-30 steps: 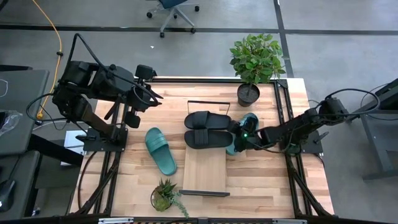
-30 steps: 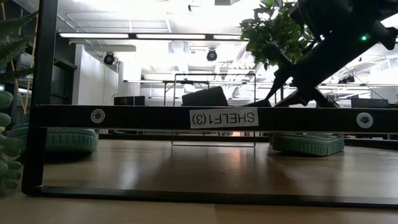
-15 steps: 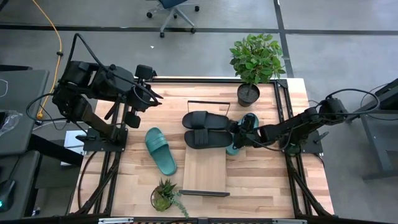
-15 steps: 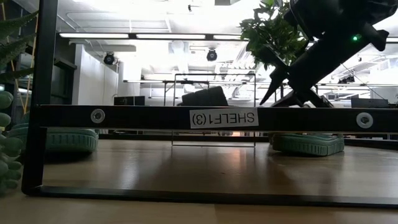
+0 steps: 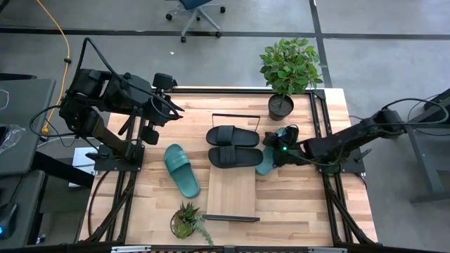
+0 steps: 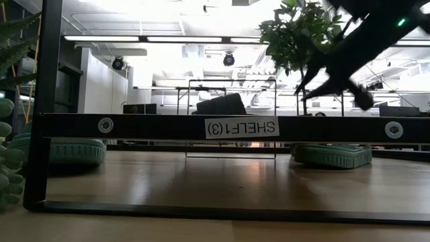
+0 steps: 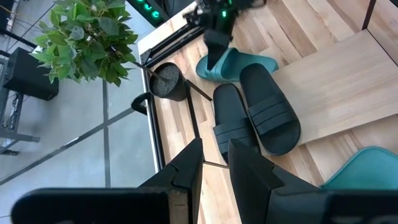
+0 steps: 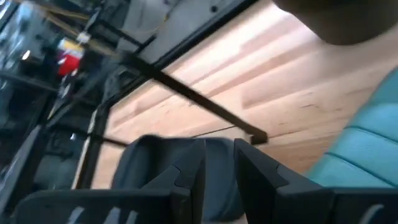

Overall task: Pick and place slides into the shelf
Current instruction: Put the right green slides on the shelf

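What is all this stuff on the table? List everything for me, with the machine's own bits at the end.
black slides: two, black, side by side across the far part of the shelf.
teal slide: one, teal, on the tabletop left of the shelf.
second teal slide: one, teal, on the tabletop at the shelf's right edge, partly under the right gripper.
shelf: one, light wood with black end rails, mid-table.
tall potted plant: one, green in a dark pot, far right corner.
small plant: one, green, near edge.
table: one, light wood.
left gripper: dark, raised over the table's far left, holding nothing.
right gripper: dark, above the second teal slide.
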